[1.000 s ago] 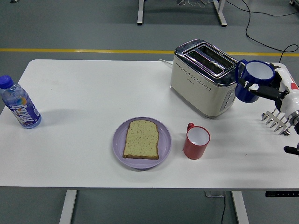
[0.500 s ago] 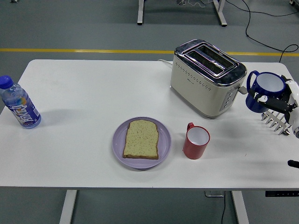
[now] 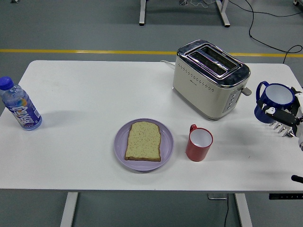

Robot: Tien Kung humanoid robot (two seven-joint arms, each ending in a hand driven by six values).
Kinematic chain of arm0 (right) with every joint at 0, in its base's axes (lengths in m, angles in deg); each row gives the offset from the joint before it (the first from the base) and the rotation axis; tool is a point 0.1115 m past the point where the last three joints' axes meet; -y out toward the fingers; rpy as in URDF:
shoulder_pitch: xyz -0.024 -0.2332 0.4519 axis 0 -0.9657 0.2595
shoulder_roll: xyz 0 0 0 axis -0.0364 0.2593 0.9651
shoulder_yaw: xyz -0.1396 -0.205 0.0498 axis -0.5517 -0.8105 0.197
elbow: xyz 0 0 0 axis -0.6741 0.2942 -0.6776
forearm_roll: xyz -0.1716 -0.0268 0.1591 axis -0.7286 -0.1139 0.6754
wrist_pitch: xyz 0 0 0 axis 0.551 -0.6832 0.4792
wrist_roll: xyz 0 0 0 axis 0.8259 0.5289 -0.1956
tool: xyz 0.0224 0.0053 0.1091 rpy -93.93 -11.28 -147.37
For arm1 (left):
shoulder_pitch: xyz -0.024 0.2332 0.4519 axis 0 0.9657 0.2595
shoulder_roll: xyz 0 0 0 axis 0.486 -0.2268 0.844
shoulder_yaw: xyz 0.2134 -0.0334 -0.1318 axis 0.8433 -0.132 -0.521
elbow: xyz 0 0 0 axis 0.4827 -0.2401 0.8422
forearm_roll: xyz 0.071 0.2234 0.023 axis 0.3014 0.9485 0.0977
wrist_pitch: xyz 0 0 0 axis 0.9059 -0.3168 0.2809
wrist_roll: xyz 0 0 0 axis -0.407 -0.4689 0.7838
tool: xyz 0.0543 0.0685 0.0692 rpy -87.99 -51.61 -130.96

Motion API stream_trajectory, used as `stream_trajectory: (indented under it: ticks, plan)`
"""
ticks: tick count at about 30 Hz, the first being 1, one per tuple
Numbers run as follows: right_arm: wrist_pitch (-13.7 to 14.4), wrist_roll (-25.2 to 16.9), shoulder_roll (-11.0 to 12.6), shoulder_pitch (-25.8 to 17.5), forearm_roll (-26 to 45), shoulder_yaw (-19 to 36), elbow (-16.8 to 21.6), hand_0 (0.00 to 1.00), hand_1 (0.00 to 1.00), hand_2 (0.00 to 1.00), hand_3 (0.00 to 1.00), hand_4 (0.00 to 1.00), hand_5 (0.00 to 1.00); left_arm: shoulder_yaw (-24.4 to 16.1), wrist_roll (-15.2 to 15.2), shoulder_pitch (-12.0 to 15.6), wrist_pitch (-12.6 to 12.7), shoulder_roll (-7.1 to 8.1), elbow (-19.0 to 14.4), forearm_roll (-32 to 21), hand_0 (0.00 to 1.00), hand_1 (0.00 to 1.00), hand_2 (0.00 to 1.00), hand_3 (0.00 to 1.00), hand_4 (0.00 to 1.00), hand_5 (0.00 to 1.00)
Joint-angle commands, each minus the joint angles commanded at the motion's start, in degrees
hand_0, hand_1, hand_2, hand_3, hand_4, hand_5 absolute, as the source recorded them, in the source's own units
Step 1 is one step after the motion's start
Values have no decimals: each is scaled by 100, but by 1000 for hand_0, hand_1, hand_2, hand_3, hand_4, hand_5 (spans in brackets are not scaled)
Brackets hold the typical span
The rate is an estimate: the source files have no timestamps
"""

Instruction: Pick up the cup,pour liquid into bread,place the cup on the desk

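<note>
White tabletop fills the view, grey floor with a yellow line beyond. Over the last second the right hand (image 3: 289, 113) has carried the blue cup (image 3: 274, 102) rightward and down, from beside the toaster (image 3: 210, 78) to low over the table's right edge; its fingers stay wrapped around the cup's side. That reads as the set-down step, pouring seemingly done. The cup stands near upright, long axis vertical, mouth up, handle pointing left toward the toaster. Bread (image 3: 143, 141) lies on the purple plate (image 3: 120, 151), a red mug (image 3: 199, 144) just beside it.
</note>
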Motion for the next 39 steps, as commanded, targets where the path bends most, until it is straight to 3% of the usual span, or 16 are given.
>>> stream_trajectory:
  ticks: [20, 39]
  plan:
    - [203, -381, -425, -311, -188, -86, -236, 399, 387, 517, 515, 714, 2, -121, 68, 19, 19, -2, -7, 224, 690, 756, 773, 611, 396, 998]
    - [125, -754, -548, -337, -84, -394, -550, 401, 387, 517, 514, 710, 2, -67, 44, 6, 3, -1, -5, 145, 690, 756, 773, 611, 396, 998]
